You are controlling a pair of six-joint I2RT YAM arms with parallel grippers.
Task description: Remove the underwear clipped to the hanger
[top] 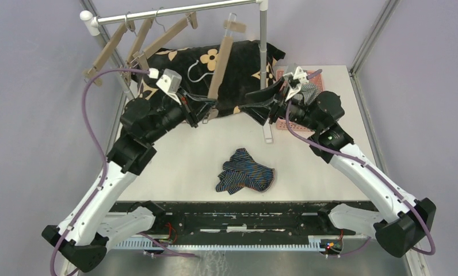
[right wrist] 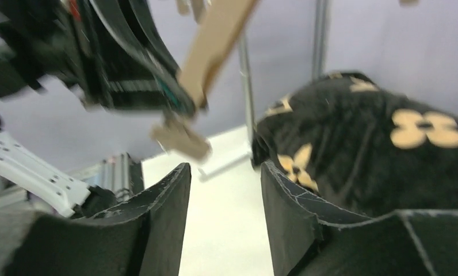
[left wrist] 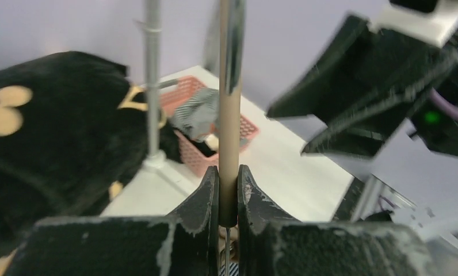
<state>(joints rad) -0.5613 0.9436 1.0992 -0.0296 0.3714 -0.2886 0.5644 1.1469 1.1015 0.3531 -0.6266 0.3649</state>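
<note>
A white table (top: 180, 155) fills the middle of the top view, with bare surface open across its centre and left half. At the back lies a big black cloth with tan flowers (top: 244, 69), bunched under a metal clothes rack (top: 175, 11) whose upright post comes down near the table's centre. Three spare wooden hangers (top: 109, 49) hang at the upper left end of the rail.

A tan wooden clip hanger (top: 221, 63) is held tilted, clear of the rail, in the upper centre. The left gripper (left wrist: 228, 198) is clenched on its lower bar, fingers pressed to both sides of the wood. No cloth shows on the part of the hanger in view. The right gripper (right wrist: 224, 213) is released, its fingers spread with only tabletop between them, just beside the hanger's lower end and the cloth's edge.

A pink plastic basket (top: 283, 123) sits at the back right, close to the table's right edge, under the right wrist. A grey-white fine-striped brief (left wrist: 195, 112) lies in it.

A navy brief with thin light stripes (top: 245, 173) lies crumpled on the table in the lower centre, near the front edge and well apart from both grippers.
</note>
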